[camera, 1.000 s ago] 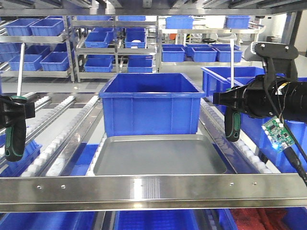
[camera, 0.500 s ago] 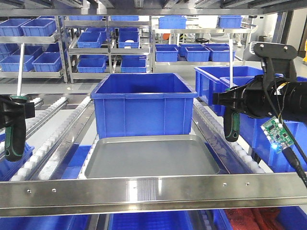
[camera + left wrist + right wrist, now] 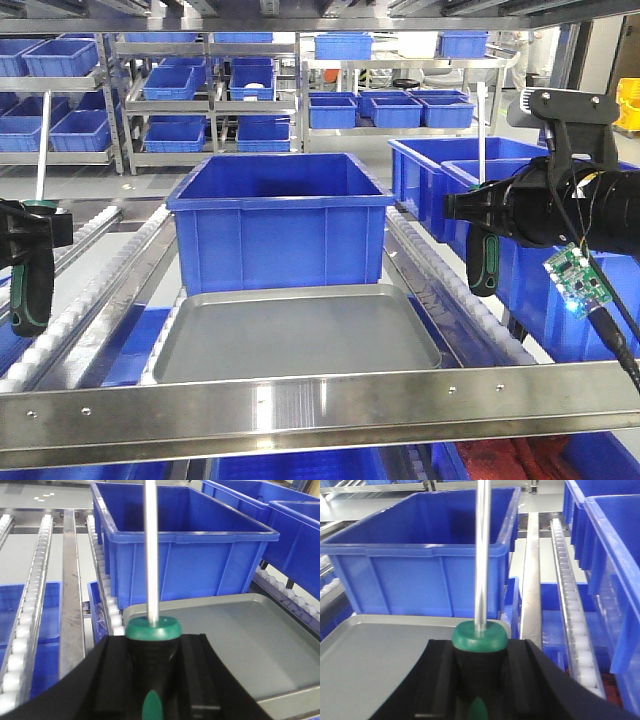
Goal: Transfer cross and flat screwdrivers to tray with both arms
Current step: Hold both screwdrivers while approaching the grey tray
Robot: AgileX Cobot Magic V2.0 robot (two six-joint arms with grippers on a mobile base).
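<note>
While the front view is facing the tray (image 3: 300, 340), the left claw (image 3: 30, 232) is clamping the left screwdriver (image 3: 31, 295) by its upper handle, shaft pointing straight up, well left of the tray. The right claw (image 3: 478, 212) is gripping the right screwdriver (image 3: 484, 268) likewise, upright, beside the tray's right rim. A blue bin (image 3: 275, 235) is standing just behind the tray. From the left wrist, the green collar is sitting between closed jaws, the tray lying ahead to the right. From the right wrist, the handle is sitting pinched likewise, the tray lying ahead-left.
</note>
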